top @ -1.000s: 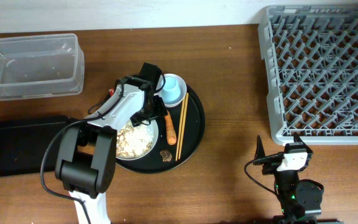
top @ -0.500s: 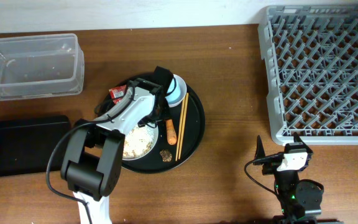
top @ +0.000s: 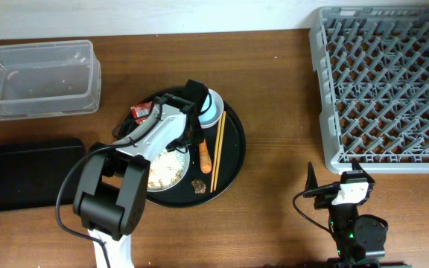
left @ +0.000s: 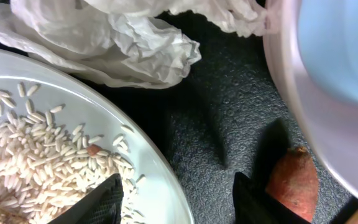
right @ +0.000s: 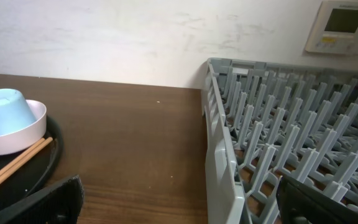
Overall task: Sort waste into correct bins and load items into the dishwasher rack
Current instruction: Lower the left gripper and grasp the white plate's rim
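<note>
My left gripper (left: 179, 202) is low over the white plate (left: 148, 168), open. One finger hangs over the rice (left: 30, 155); the other is outside the rim beside the orange carrot (left: 294, 180). The crumpled tissue (left: 123, 43) lies just beyond, and the white dish (left: 309, 99) holding the blue cup (left: 347, 43) is to the right. From overhead the arm covers the plate's (top: 162, 175) left side and top. A red sachet (top: 139, 112) and a brown lump (top: 198, 184) lie on the round tray (top: 233, 149). My right gripper (top: 346, 195) is open and empty near the rack (top: 386, 89).
Wooden chopsticks (top: 218, 149) lie on the round tray beside the carrot (top: 205, 155). The clear tub (top: 39, 78) stands at the back left, and the shallow black tray (top: 21, 175) is at the left edge. The rack's wall (right: 278, 155) is close on the right gripper's right.
The left arm swung toward the cup side of the round tray, uncovering the red sachet, then held still. The right arm has not moved.
</note>
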Available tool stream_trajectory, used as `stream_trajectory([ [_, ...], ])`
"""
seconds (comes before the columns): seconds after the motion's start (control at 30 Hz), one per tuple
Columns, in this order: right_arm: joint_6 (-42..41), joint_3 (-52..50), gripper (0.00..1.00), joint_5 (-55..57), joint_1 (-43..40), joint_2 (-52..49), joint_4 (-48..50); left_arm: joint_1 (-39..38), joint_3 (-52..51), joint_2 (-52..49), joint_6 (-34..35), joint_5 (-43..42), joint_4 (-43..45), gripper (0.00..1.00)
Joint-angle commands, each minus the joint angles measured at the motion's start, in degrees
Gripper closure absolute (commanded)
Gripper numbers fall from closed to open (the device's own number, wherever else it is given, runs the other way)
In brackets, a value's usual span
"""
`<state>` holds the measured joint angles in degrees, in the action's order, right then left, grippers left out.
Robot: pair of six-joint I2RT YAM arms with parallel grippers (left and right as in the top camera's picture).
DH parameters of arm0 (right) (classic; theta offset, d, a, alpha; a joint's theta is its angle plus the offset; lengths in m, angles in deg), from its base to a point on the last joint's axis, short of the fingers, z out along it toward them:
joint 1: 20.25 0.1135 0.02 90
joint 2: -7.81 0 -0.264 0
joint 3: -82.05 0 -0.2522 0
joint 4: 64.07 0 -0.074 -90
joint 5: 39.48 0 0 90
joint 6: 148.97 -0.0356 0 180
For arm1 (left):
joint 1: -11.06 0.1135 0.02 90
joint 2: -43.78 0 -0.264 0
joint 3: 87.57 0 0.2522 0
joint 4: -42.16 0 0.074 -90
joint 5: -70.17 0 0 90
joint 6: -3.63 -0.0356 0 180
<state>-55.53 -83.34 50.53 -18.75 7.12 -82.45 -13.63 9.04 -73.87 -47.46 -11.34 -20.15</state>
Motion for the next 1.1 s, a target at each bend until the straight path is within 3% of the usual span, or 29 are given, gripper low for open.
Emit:
stream_trajectory([
  [0.0, 0.13, -0.52, 0.02, 0.50, 0.37, 0.48, -0.07, -0.83, 0.66, -2.75, 0.98, 1.01, -0.37, 0.44],
  [0.1, 0.13, -0.52, 0.02, 0.50, 0.37, 0.48, -0.07, -1.07, 0.66, -4.61, 0.98, 1.01, -1.01, 0.48],
  [0.57, 0.13, -0.52, 0.02, 0.50, 0.37, 0.48, -0.07, -1.05, 0.70, -4.81, 0.96, 4.04, -2.47, 0.50],
  [1.07, 0.13, -0.52, 0.02, 0.50, 0.37, 0.48, -0.07, -1.27, 0.90, -4.81, 0.94, 6.95, -3.82, 0.63],
])
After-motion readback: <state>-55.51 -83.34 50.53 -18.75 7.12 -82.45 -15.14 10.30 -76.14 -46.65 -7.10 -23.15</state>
